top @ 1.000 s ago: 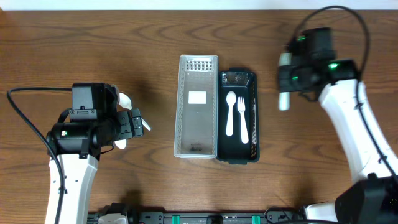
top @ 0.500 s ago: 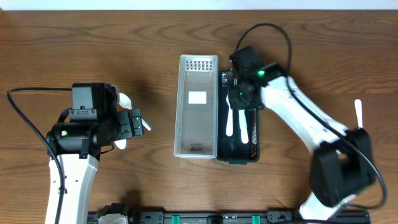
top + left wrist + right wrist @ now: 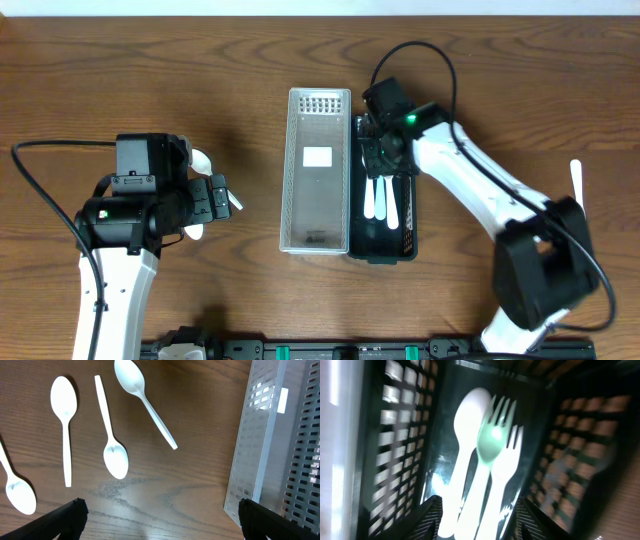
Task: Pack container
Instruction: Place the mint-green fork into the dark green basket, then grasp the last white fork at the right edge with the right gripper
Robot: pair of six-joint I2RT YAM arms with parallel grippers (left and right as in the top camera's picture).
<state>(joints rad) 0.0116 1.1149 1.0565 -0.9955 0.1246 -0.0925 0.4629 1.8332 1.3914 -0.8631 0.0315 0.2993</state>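
Observation:
A black slotted container [image 3: 407,240] stands right of a clear slotted container [image 3: 318,215] at the table's middle. The black one holds a white spoon [image 3: 465,425] and two overlapping forks, one white and one pale green. My right gripper [image 3: 384,160] hangs low over the black container's far half. In the right wrist view its fingers [image 3: 481,517] are spread wide on either side of the utensils' handles, gripping nothing. My left gripper [image 3: 228,195] is open and empty left of the clear container [image 3: 270,450], above several white spoons [image 3: 114,455] lying on the wood.
A single white utensil [image 3: 576,182] lies on the table at the far right. The spoons under the left arm lie scattered, two bowls showing in the overhead view [image 3: 201,159]. Bare wood surrounds both containers.
My right arm swung from the right side of the table to over the black container and lowered into it. A white utensil at the far right is now uncovered. The left arm has not moved.

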